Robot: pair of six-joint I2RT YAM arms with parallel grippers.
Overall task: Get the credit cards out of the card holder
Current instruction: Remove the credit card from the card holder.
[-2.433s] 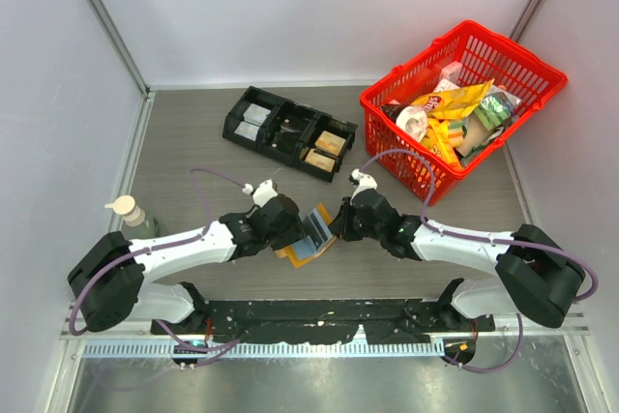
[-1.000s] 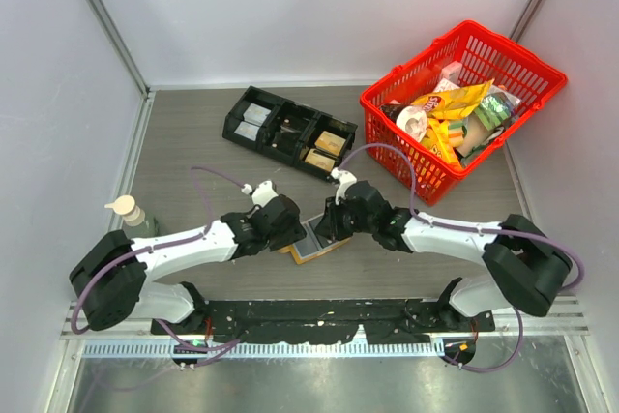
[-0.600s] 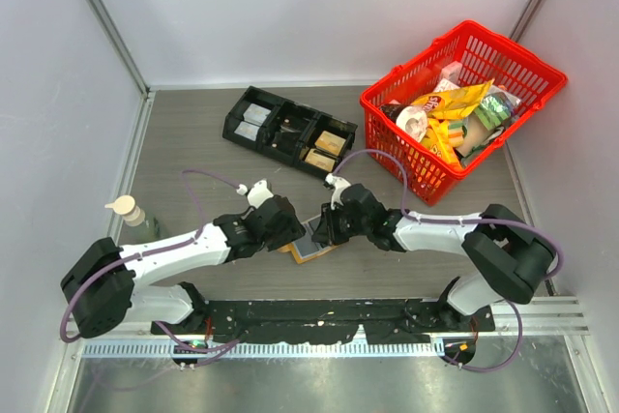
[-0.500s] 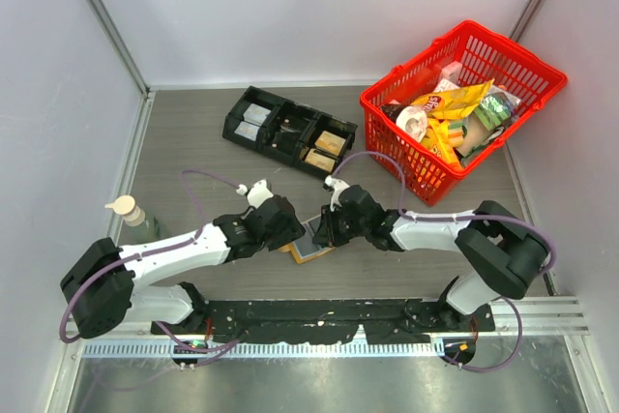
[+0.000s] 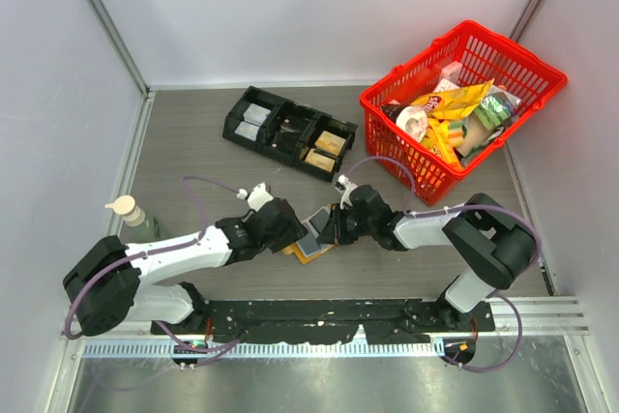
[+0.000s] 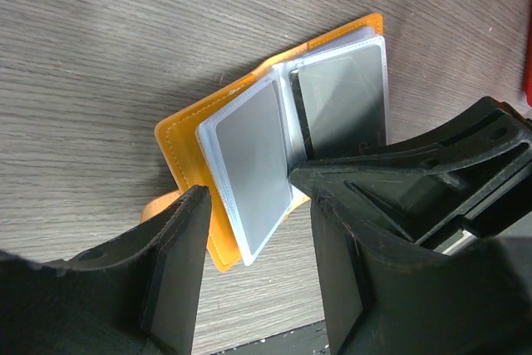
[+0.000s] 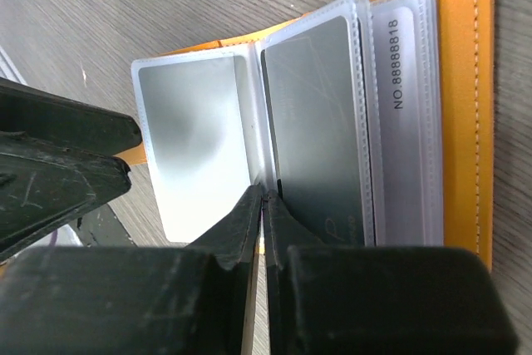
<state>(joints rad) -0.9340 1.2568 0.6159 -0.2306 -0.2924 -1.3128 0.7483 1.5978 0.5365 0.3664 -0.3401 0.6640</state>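
I have the card holder (image 5: 308, 239) lying open on the counter (image 5: 193, 152) near the front edge, right between my two wrists. The left gripper (image 5: 290, 232) is spread, and in its wrist view its fingers straddle the holder's near corner, with the orange side tab (image 6: 158, 205) against one finger. The right gripper (image 7: 263, 201) has its fingers pressed together, tips set at the fold where the pale panel (image 7: 195, 139) meets the dark card (image 7: 316, 122). I cannot tell whether any card edge is actually caught between them. Beyond the dark card, a clear sleeve printed NO.88888818 (image 7: 401, 64) lies against the orange cover. Compared with 2.4 s ago, the holder is no longer tipped up between the grippers showing a blue face but lies lower with its leaves fanned. The right arm has folded in, its elbow much nearer the holder. Since half a second ago the right wrist has moved slightly to the right. For room, bare wood-grain counter runs behind the holder up to the black tray (image 5: 288, 132), which is only a few centimetres away. The red basket (image 5: 379, 115) stands off to the right rear, and a small bottle (image 5: 131, 215) stands by the left wall. On the near side only a narrow strip of counter separates the holder from the black base rail (image 5: 319, 316).
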